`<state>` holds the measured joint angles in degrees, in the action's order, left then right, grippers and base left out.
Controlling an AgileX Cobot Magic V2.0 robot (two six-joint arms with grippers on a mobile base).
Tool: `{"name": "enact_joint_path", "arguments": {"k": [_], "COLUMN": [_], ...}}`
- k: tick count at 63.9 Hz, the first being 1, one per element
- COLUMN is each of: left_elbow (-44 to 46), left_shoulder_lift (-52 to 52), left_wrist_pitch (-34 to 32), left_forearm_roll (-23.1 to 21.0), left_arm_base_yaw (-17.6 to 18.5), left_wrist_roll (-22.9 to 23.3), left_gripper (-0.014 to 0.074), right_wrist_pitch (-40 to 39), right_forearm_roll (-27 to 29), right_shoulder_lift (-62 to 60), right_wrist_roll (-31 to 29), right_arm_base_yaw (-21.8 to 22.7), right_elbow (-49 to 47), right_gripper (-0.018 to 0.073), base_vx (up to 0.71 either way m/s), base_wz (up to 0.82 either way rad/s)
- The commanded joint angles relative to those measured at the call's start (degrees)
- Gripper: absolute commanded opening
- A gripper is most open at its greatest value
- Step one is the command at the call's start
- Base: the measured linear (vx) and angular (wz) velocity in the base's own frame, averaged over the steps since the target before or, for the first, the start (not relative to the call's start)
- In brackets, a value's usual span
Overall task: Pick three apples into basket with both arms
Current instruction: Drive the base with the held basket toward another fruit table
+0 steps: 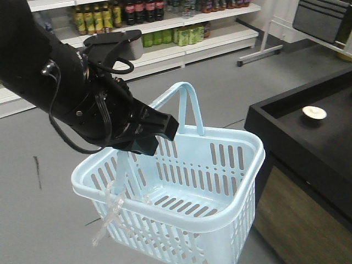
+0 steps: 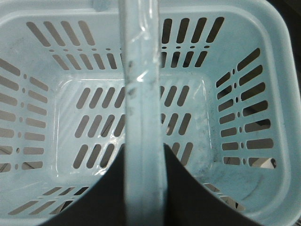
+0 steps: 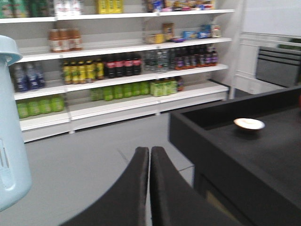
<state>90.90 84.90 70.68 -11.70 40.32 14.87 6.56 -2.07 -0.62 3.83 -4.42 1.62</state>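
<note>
**A:** One basket (image 1: 220, 165) in the front view. Where is it?

**B:** In the air over the grey floor (image 1: 33, 220), just left of the black tabletop (image 1: 324, 154). The left hand (image 1: 154, 136) is clamped on its handle (image 1: 190, 104), which stands upright. A clear strip (image 1: 108, 213) hangs from the near-left rim.

**A:** Anything on the tabletop?

**B:** A small pale round dish (image 1: 314, 113), well apart from the basket. Along the far wall run shelves (image 1: 220, 36) with bottles (image 1: 104, 15).

**A:** And the left wrist view?

**B:** It looks straight down. The handle crosses the middle, pinched between two black fingers (image 2: 89, 202) at the near edge. Below it lie the basket's slotted bottom and walls.

**A:** The right wrist view?

**B:** The right hand (image 3: 149, 153) has its fingers pressed together, gripping nothing, over the floor. The basket's pale side shows at the left edge. The tabletop and dish lie to the right, with the shelves far behind.
</note>
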Motion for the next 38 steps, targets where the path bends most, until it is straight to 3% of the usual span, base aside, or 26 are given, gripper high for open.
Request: {"name": "enact_joint_path", "arguments": {"k": [1,38], "left_elbow": [1.58,1.58], "left_shoulder_lift": [-2.50,-2.50], "left_wrist_pitch": [-3.18,-3.18], "left_forearm_roll": [-1.28,-1.27], "left_arm_base_yaw": [0.34,0.34], "left_wrist_roll": [0.42,0.42], "left_gripper": [-0.0008,-0.0008], "right_wrist_pitch": [-3.84,-3.84], "right_forearm_roll": [-0.42,-0.42], "right_shoulder_lift": [-0.58,-0.58], "right_wrist_roll": [-0.07,-0.07], "right_arm_base_yaw": [0.41,0.41], "right_elbow": [0.86,0.86], "right_gripper": [-0.0004,-0.0004], "base_vx": [0.15,0.14], "base_wz": [-0.57,-0.54]}}
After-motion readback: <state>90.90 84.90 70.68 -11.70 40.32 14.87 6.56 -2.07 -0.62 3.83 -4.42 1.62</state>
